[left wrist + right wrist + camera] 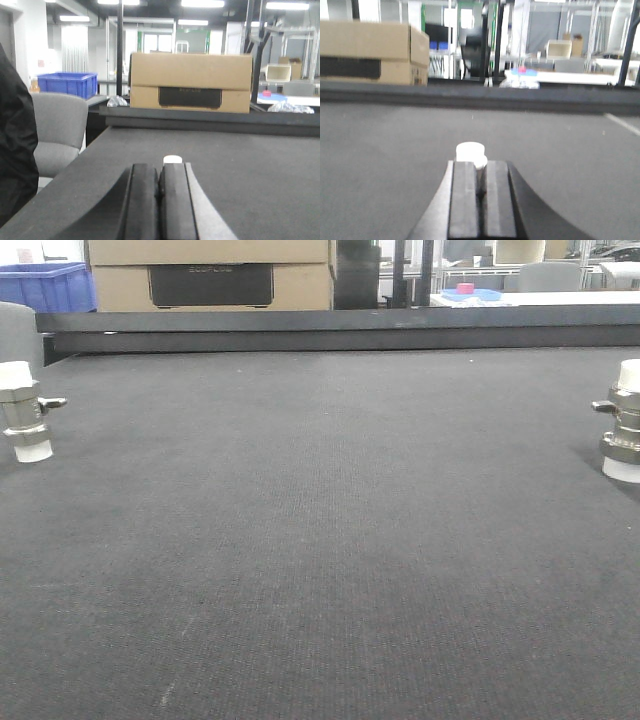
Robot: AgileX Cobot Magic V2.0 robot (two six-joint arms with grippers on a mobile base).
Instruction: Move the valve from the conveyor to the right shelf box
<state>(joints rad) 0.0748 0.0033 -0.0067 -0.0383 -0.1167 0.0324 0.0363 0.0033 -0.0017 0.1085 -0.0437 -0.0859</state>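
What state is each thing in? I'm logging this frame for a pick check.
left valve: upright on the conveyor, ungrasped
right valve: upright on the conveyor, ungrasped
left gripper: jaws shut, empty
right gripper: jaws shut, empty
conveyor: carrying both valves; motion cannot be told

Two valves: left valve [27,410], right valve [622,420]; one cardboard box [210,275]; perhaps one crate [45,285].
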